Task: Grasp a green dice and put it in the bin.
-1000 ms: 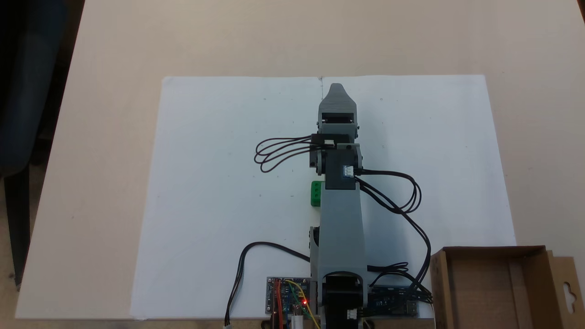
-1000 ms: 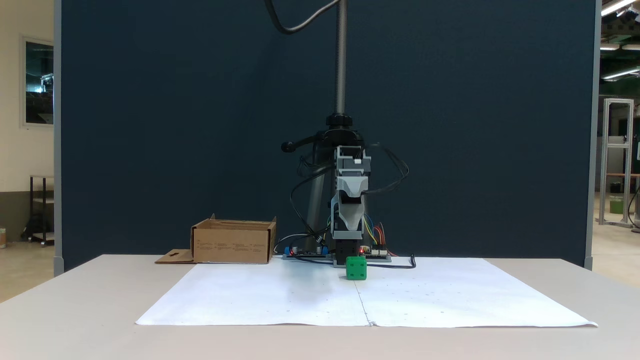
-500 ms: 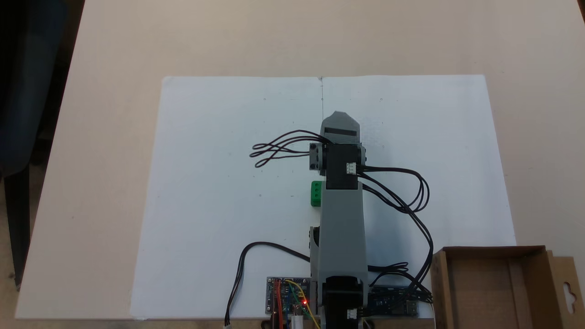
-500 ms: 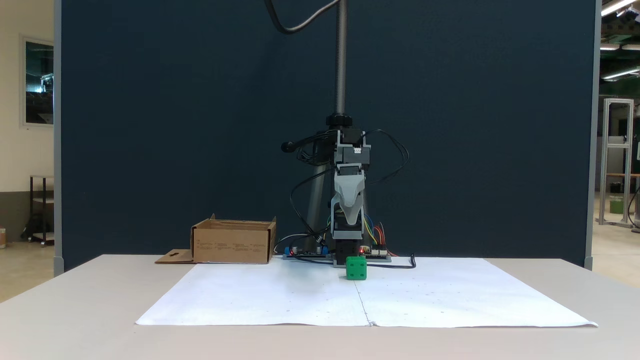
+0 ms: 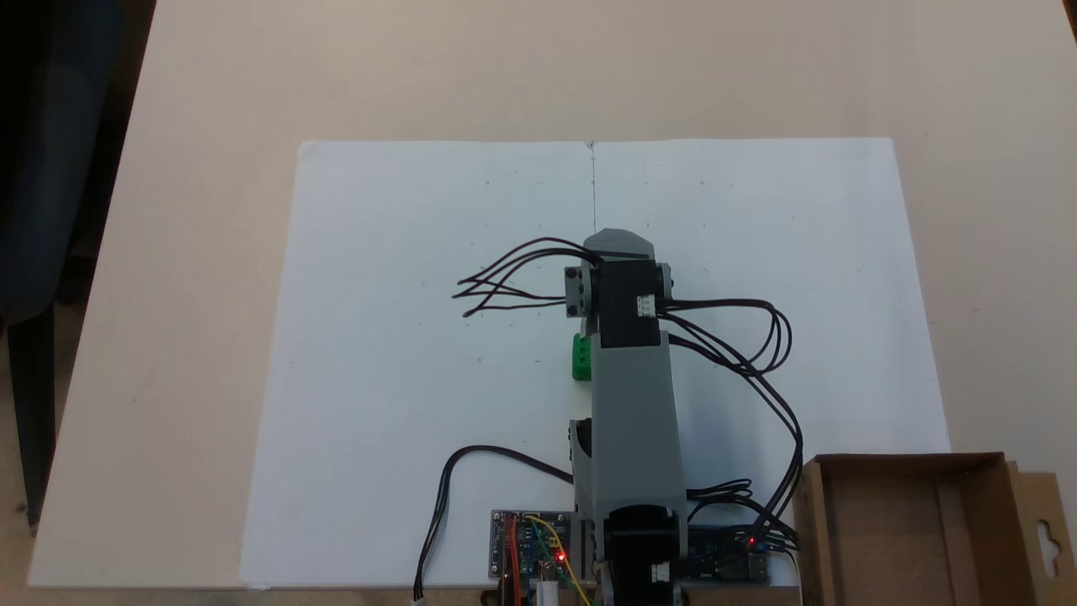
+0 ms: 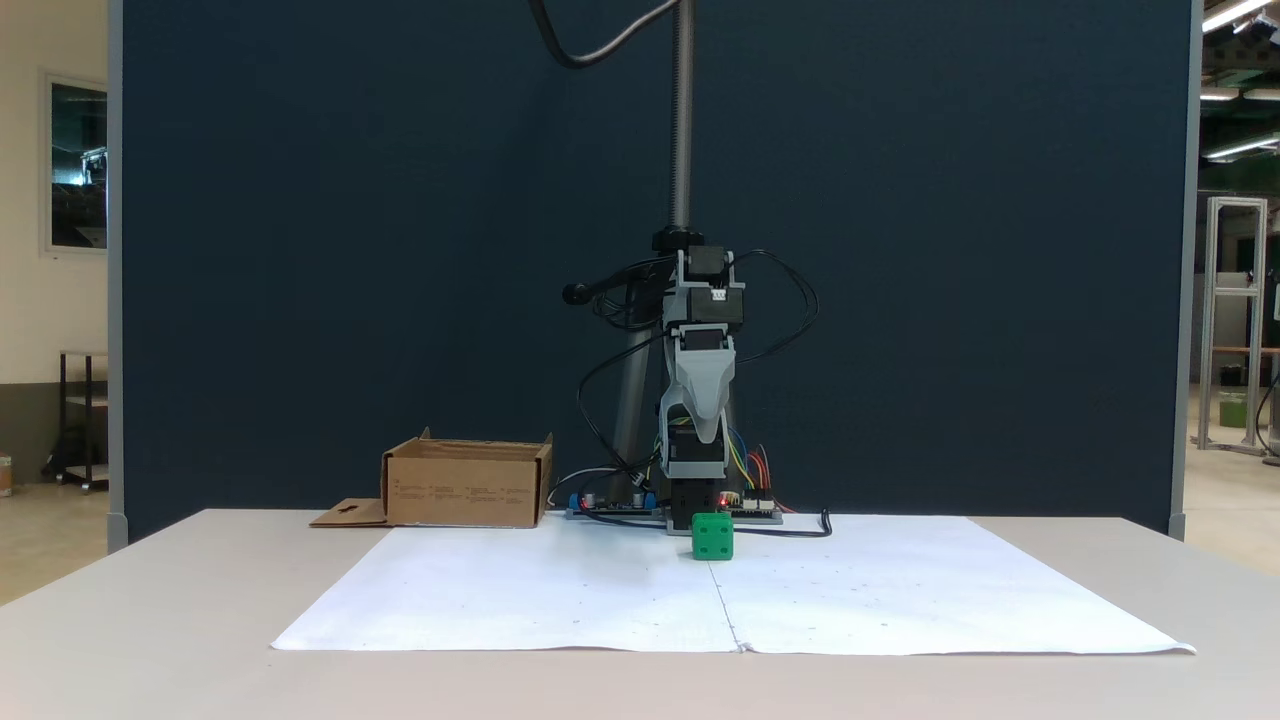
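Dice [image 6: 712, 536]: looks small, rigid, light, smooth; pinch opposite flat faces. Gripper [image 6: 706, 432] above, empty; jaw gap unreadable.

Illumination was even and diffuse in both fixed views, with no hard glare. Seen from above, the white paper [image 5: 379, 337] took a faint bluish cast, and the arm [image 5: 631, 421] threw a soft grey shadow toward 3 o'clock. The frame's 9 o'clock edge fell into near black. The picture was slightly soft, with fine detail smeared. In the front-on fixed view, the dark blue backdrop [image 6: 400, 250] absorbed light, while ceiling strip lamps [image 6: 1235, 15] burned bright at 2 o'clock. The bench [image 6: 150, 620] was evenly lit, and a diffuse shadow lay on the paper around 7 o'clock of the green dice [image 6: 712, 536].
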